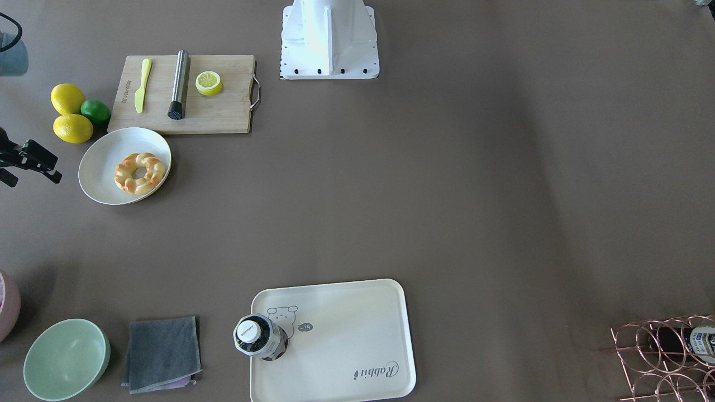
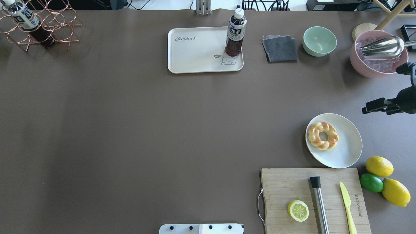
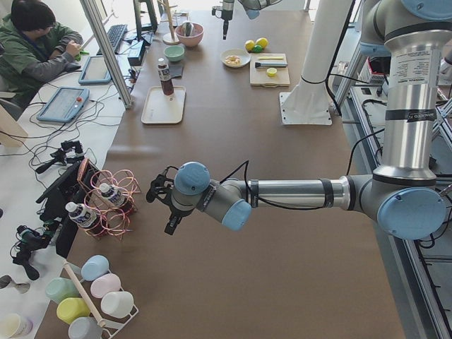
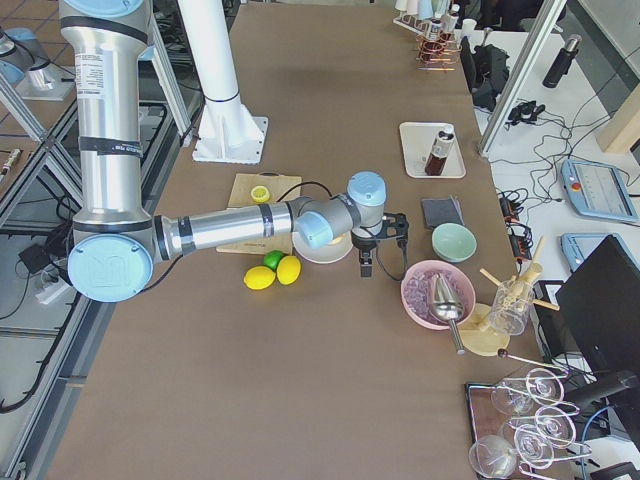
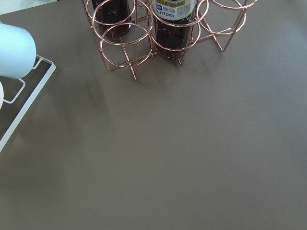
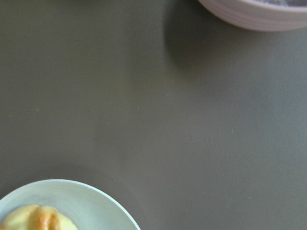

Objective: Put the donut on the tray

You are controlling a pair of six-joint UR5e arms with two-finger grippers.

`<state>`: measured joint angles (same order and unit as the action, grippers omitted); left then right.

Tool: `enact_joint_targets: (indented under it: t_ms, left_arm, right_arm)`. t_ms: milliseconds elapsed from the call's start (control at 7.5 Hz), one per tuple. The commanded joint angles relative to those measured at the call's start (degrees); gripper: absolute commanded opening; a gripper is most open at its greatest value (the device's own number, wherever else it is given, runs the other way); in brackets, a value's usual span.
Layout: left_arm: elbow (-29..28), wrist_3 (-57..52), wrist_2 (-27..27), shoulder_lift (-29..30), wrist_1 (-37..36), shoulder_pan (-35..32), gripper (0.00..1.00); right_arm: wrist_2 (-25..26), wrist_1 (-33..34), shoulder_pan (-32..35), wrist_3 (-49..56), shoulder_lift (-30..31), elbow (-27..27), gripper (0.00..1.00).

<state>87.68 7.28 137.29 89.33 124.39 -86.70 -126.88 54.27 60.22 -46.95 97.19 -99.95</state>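
The donut, a braided pale yellow ring with orange-brown patches, lies on a round white plate; it also shows in the overhead view, and its edge shows at the bottom left of the right wrist view. The cream tray lies at the table's far side with a dark drink bottle standing on its bear corner. My right gripper hangs open and empty beside the plate, apart from the donut. My left gripper hovers near the copper bottle rack; it is open.
A wooden cutting board holds a lemon half-slice, a steel tube and a yellow knife. Lemons and a lime lie beside it. A grey cloth, green bowl, pink bowl and copper rack line the far edge.
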Motion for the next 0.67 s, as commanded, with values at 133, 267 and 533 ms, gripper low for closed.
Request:
enact_joint_targets:
  t_ms: [133, 267, 533]
  left_arm:
    - [0.47, 3.27, 0.08, 0.23, 0.50, 0.22, 1.00]
    - [0.47, 3.27, -0.01, 0.23, 0.50, 0.22, 1.00]
    - [0.47, 3.36, -0.01, 0.23, 0.50, 0.22, 1.00]
  right_arm:
    - [6.71, -11.63, -9.83, -11.73, 4.68, 0.80, 0.95]
    - [9.78, -11.73, -12.82, -13.67, 4.59, 0.98, 0.94]
    - [10.25, -13.30, -13.64, -14.39, 4.68, 1.16, 0.75]
